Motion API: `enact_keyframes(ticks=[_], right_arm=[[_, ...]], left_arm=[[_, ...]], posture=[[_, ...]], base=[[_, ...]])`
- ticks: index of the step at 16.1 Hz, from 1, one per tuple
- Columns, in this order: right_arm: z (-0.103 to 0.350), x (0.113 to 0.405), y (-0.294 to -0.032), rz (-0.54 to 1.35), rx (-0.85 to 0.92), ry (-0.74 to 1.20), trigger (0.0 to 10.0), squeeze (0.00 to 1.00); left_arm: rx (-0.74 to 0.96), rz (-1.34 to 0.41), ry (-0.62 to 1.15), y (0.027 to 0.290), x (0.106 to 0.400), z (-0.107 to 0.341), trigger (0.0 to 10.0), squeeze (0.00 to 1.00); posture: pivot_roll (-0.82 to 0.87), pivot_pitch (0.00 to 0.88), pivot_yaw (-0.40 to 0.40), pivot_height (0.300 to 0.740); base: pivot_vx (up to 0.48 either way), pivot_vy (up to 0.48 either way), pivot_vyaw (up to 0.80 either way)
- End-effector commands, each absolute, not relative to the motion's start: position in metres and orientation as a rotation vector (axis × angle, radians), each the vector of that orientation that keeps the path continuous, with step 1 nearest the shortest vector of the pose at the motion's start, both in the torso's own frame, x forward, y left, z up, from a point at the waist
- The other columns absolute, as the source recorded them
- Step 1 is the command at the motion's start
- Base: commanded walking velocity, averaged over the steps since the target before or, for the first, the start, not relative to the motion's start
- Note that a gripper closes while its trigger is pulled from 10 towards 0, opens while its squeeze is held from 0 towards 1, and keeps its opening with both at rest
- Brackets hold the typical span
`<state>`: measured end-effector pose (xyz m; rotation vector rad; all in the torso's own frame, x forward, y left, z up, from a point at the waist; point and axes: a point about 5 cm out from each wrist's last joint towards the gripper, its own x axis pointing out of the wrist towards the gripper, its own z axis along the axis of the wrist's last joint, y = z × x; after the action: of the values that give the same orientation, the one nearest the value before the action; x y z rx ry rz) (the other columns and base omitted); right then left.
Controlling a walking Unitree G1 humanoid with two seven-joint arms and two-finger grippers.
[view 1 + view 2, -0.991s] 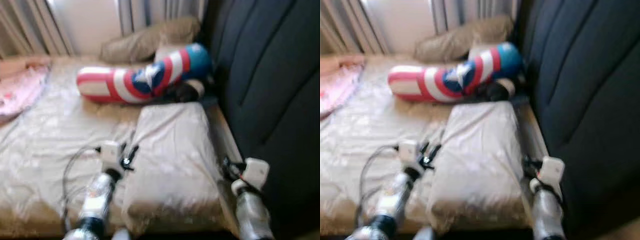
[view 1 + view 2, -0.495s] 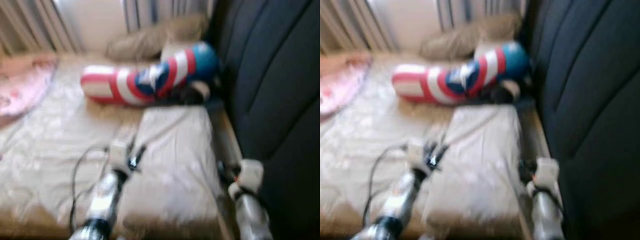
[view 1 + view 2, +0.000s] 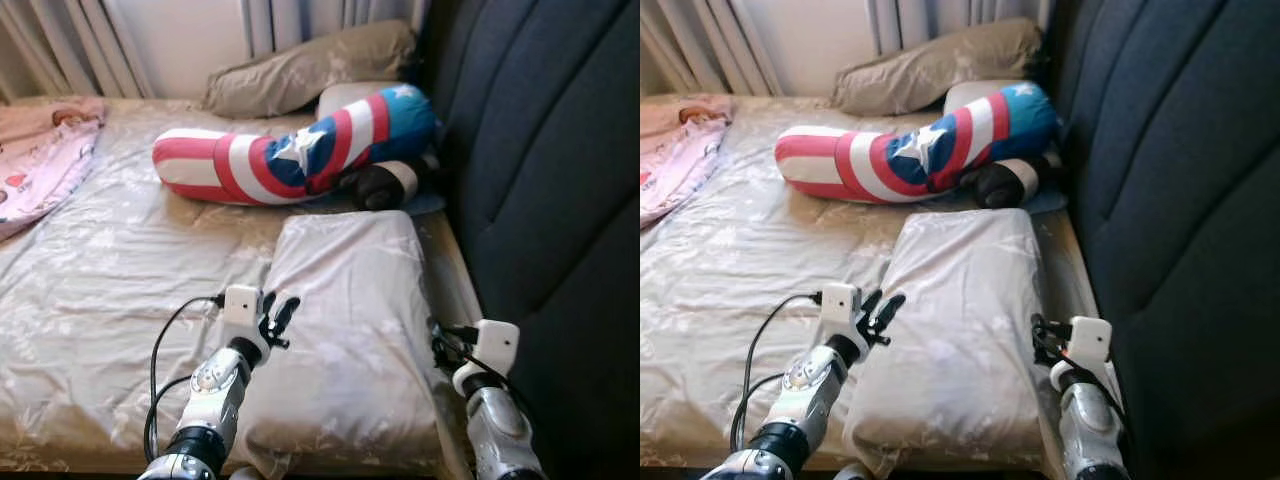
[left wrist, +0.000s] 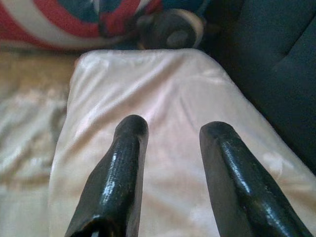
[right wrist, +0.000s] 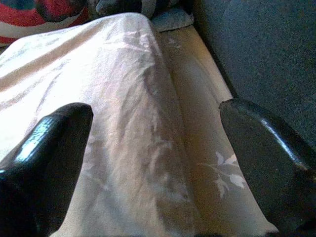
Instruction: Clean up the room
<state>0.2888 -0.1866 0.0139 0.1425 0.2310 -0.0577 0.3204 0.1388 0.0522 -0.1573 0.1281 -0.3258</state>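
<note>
A pale beige pillow lies on the bed near the dark headboard. My left gripper is open over its left edge, and the left wrist view shows both black fingers above the pillow. My right gripper is open beside the pillow's right edge, its fingers spread wide over the pillow's side and the sheet. A red, white and blue star-patterned bolster lies across the bed beyond the pillow, with a dark plush toy against it.
A dark blue padded headboard runs along the right. A taupe pillow rests at the far end by the curtains. Pink bedding lies at the far left. A black cable loops from my left wrist over the sheet.
The view was blurred and shifting and has now steadied. Both grippers stay at the pillow's two sides, about as before.
</note>
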Motion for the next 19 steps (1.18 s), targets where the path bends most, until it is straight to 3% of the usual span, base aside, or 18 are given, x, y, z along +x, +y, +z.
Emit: enact_keyframes(ticks=[1, 3, 4, 8, 10, 19], right_arm=[[0.017, 0.295, -0.186, -0.053, 0.137, 0.243, 10.0, 0.00], [0.021, 0.303, -0.186, -0.048, 0.145, 0.268, 10.0, 0.00], [0.022, 0.308, -0.187, -0.028, 0.134, 0.316, 10.0, 1.00], [0.038, 0.325, -0.195, -0.019, 0.134, 0.324, 10.0, 1.00], [0.034, 0.325, -0.197, 0.001, 0.139, 0.392, 10.0, 1.00], [0.032, 0.321, -0.211, 0.039, 0.144, 0.441, 10.0, 1.00]], left_arm=[[-0.197, -0.303, 0.154, 0.141, 0.325, 0.052, 10.0, 0.00], [-0.216, -0.321, 0.179, 0.138, 0.330, 0.055, 10.0, 0.00], [-0.191, -0.357, 0.200, 0.134, 0.333, 0.056, 10.0, 1.00], [-0.173, -0.407, 0.251, 0.133, 0.339, 0.059, 10.0, 1.00], [-0.076, -0.405, 0.290, 0.139, 0.340, 0.057, 10.0, 1.00], [-0.176, -0.289, 0.330, 0.159, 0.338, 0.050, 10.0, 1.00]], posture=[[-0.02, 0.064, -0.027, 0.656], [-0.02, 0.086, -0.023, 0.656], [-0.02, 0.131, -0.018, 0.656], [-0.03, 0.209, -0.003, 0.656], [-0.02, 0.256, -0.010, 0.656], [-0.03, 0.340, -0.030, 0.656]], base=[[0.000, 0.000, 0.00], [0.000, 0.000, 0.00], [0.000, 0.000, 0.00], [0.000, 0.000, 0.00], [0.000, 0.000, 0.00], [0.000, 0.000, 0.00]])
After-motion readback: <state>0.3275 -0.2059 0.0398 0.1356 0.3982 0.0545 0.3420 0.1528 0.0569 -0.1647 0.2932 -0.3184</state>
